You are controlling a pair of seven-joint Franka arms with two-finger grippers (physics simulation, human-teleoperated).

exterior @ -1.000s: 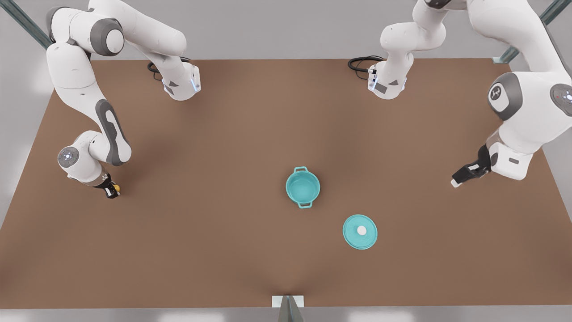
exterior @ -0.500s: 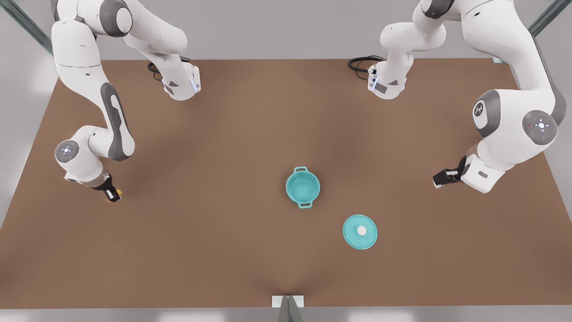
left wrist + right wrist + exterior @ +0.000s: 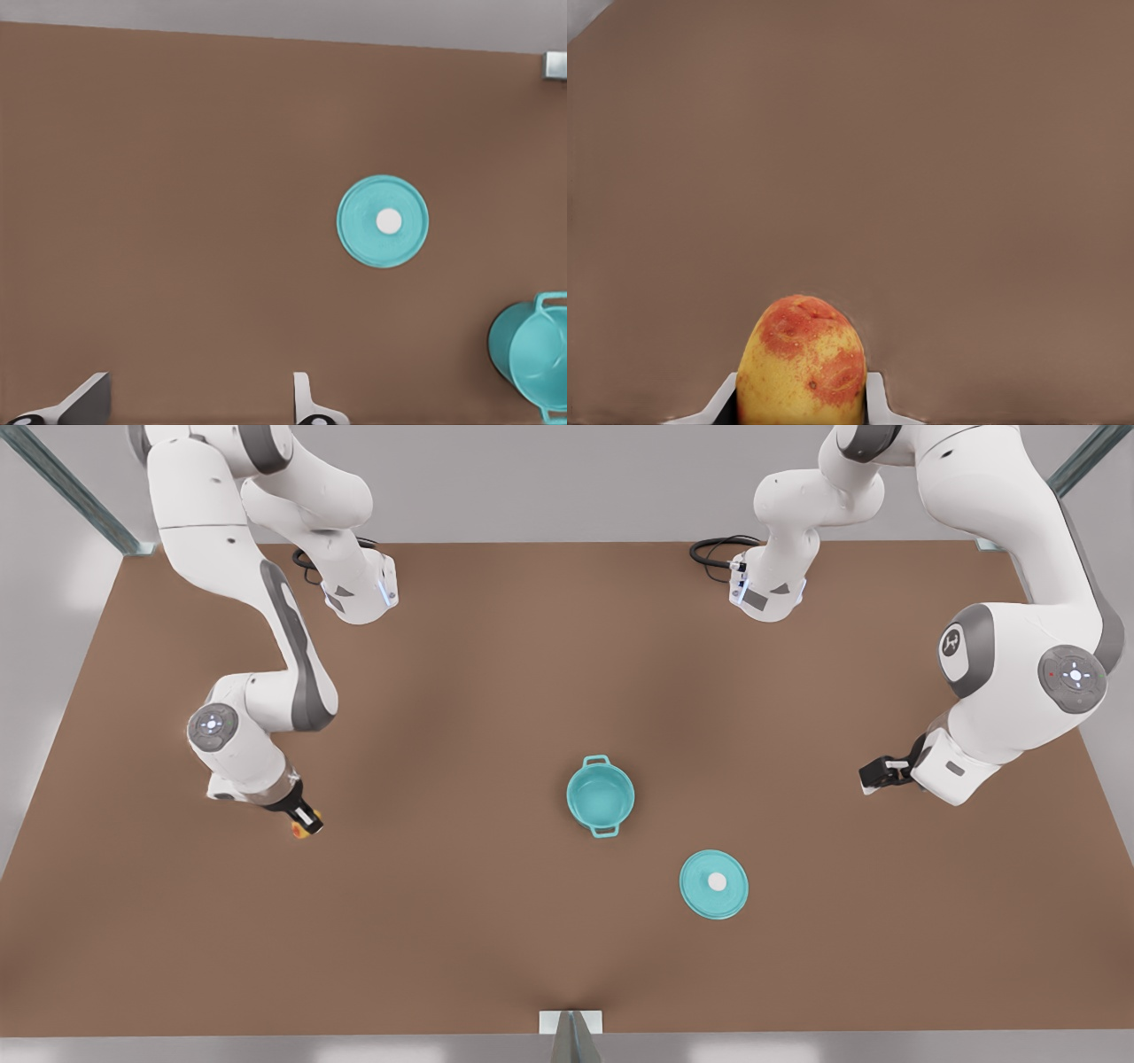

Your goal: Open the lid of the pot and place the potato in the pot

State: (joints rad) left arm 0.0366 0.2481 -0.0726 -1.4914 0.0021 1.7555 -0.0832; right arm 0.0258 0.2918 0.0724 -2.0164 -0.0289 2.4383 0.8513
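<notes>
Right hand [image 3: 306, 828], well away from the pot [image 3: 601, 794], grips the potato [image 3: 803, 361] by its middle — firm, rounded, likely slippery; left hand [image 3: 873, 775] waits, spread.

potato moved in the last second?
Yes. Held in the right hand, the potato has shifted toward the front view's right, closer to the pot, which stayed put.

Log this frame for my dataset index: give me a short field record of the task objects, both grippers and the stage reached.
pot: open, upright, mid-table
pot lid: flat on table, knob up, apart from pot
potato: held between right gripper's fingers, off to the front view's left of pot
right gripper: shut on potato
left gripper: open, holding nothing, at the front view's right of pot
stage: lid off, potato not yet in pot
</notes>
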